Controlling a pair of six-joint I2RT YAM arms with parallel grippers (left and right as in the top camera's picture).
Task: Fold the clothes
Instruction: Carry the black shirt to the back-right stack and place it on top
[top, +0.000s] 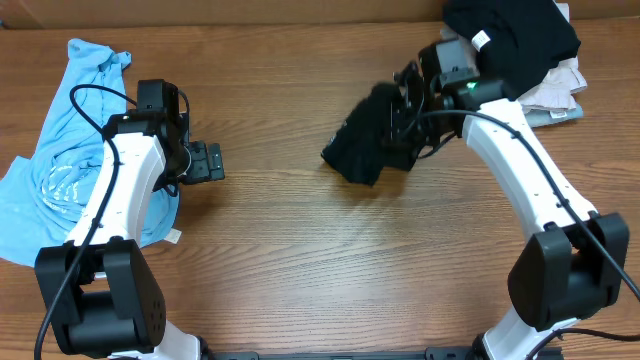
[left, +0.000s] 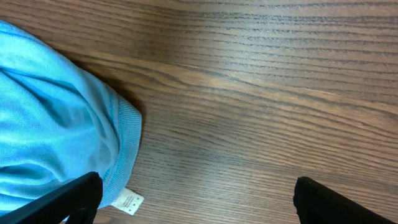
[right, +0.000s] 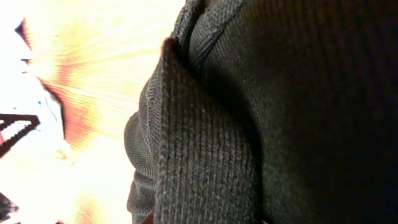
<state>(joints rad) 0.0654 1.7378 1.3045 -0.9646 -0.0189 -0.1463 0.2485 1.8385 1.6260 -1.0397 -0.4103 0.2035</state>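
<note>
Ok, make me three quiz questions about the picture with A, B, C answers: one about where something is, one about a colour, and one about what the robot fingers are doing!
1. Where does the light blue shirt lie?
A) on the left side
B) on the right side
C) in the middle

2. What colour is the cloth in the right fingers?
A) red
B) black
C) white

3. The left fingers are:
A) wide open, holding nothing
B) shut on the blue shirt
C) shut on a sock

Answers:
1 A, it lies at the left edge of the overhead view.
2 B, it looks black from above and up close.
3 A, the left wrist view shows them far apart with nothing between.
</note>
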